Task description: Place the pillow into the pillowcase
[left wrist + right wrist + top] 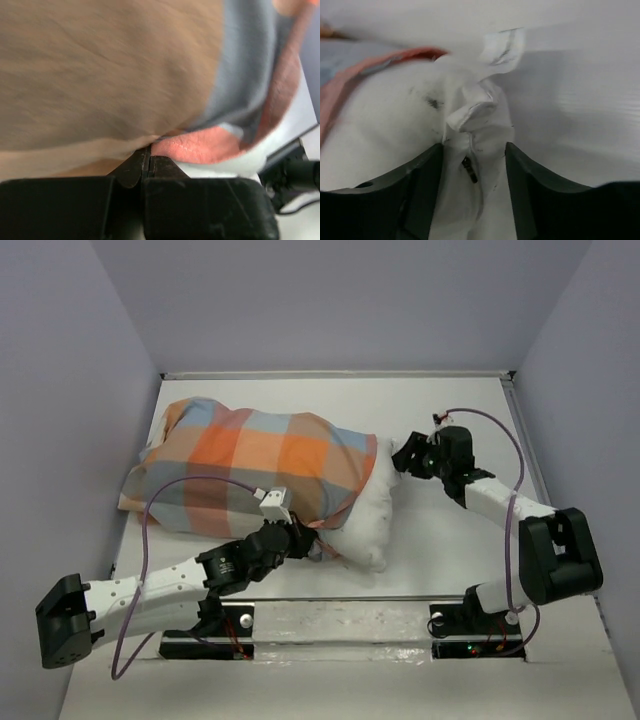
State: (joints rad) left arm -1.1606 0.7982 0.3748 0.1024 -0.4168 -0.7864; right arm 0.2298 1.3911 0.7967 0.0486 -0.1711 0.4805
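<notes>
The plump white fabric pillow [372, 508] lies mostly inside the thin orange, blue and tan checked pillowcase [250, 465] (one white end sticking out), its orange hem pinched by the left gripper [146, 156], the right gripper [474, 150] spread around the pillow's bare corner.

Soft matt woven cloth of the pillowcase [250, 465], plain white creased cloth of the pillow [374, 518], smooth matt table [450, 545]

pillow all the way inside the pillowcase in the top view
No, a white end of the pillow sticks out bare past the open edge of the checked pillowcase.
</notes>
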